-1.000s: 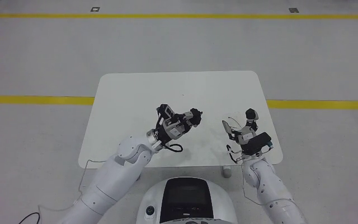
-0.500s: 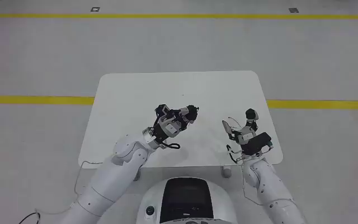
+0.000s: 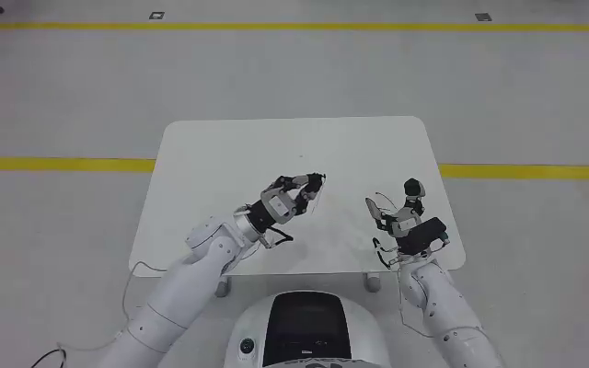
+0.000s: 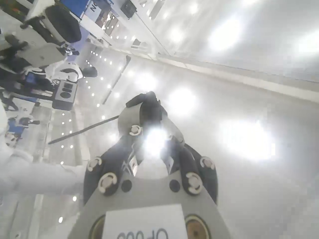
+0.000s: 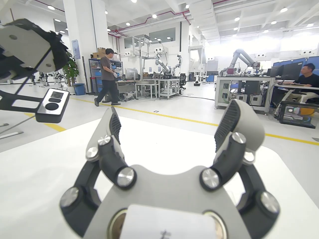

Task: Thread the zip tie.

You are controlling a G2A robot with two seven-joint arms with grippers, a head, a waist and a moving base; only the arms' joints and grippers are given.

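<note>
The left gripper point(image 4: 147, 100) has its jaws pressed together on the zip tie point(image 4: 82, 130), a thin dark strip that leaves the pinched fingertips sideways and runs out straight, well past the fingers. Which end of the strip is clamped cannot be told. In the right wrist view the strip crosses the pale side plate of this gripper at a slant and carries on downward out of sight, so whether its free end reaches the table point(image 3: 230, 147) cannot be told. The gripper itself is held above the table, over the middle of the top, its fingertips turned toward the table's right half.

The right gripper point(image 5: 172, 108) has its jaws wide apart, the ribbed pads point(image 5: 225, 121) facing each other with bare white table top showing between them. It stands above the table's right part, near the right edge and closer to the robot's side of the table than to the far side, and points across the top toward the far edge. The two grippers are apart, the left one the nearer to the table's centre.

On the grey floor a yellow line point(image 3: 74, 164) runs out from either side of the table, level with its far half, and a second one lies well beyond the table's far edge
</note>
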